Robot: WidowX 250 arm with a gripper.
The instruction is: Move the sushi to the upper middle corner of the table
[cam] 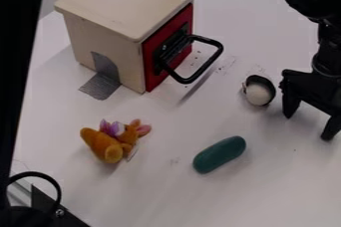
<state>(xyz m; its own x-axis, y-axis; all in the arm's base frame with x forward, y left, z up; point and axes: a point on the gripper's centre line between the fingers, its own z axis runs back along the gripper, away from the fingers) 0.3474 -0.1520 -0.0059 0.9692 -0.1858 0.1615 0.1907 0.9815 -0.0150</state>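
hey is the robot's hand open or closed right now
Open. The hand's two fingers stand apart, with white tabletop showing between their tips; the sushi lies outside them.

Sushi [259, 90]: is lying right of the frame's centre
White part [257, 95]: is facing the frame's bottom
Black wrap [256, 78]: is curving around the upper side

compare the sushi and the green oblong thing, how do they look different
The sushi is white with a black wrap; the green oblong thing is one plain colour. The sushi is short and stubby; the green oblong thing is longer. Both lie on the table.
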